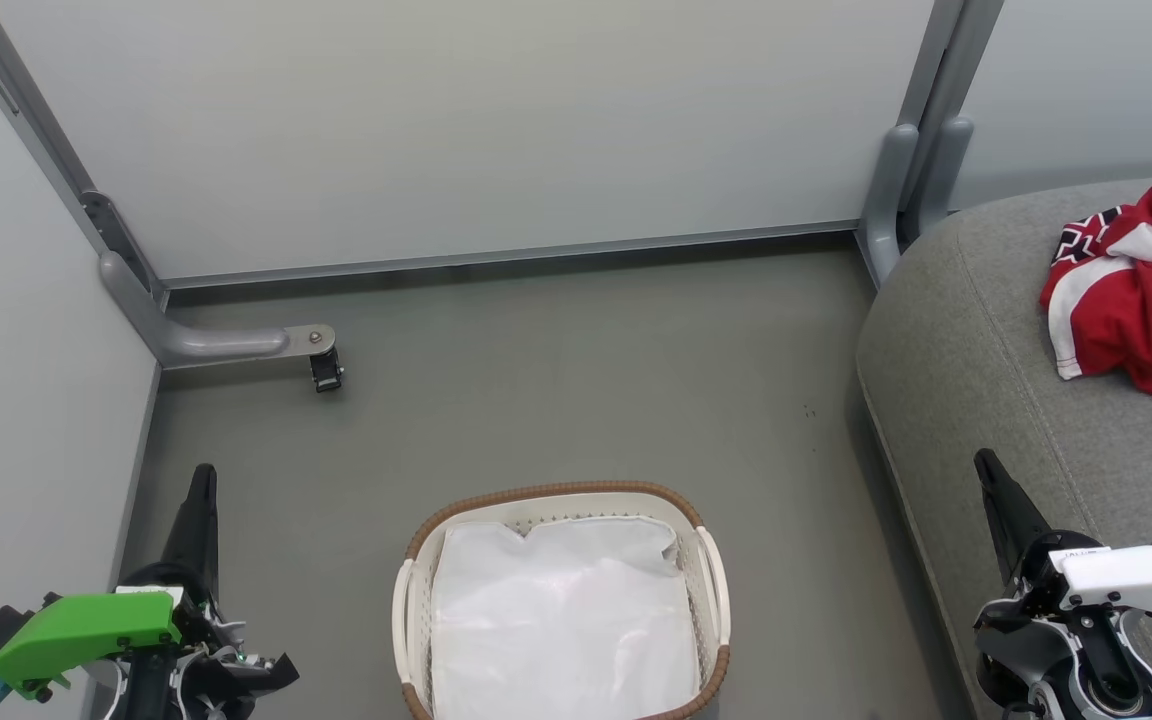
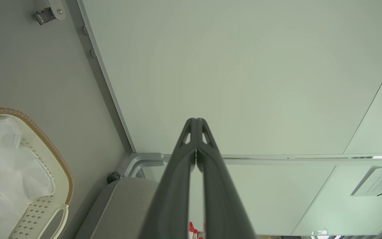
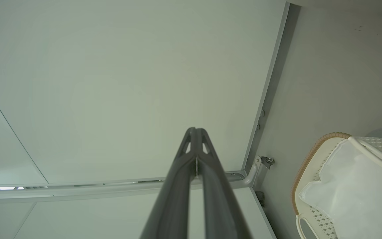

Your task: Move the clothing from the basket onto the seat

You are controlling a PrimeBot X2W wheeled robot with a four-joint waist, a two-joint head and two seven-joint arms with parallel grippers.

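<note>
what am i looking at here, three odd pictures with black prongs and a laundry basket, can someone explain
This is a two-armed wheeled robot. The wide picture comes from its head camera, looking down at the floor. The left claw is at the lower left, the right claw at the lower right. The other two pictures come from cameras on each wrist, looking along that claw's two dark fingers, which are pressed together and hold nothing. On the floor stands a white basket with a brown rim, with only a white sheet inside. The red clothing already lies crumpled on the grey seat at the right.
</note>
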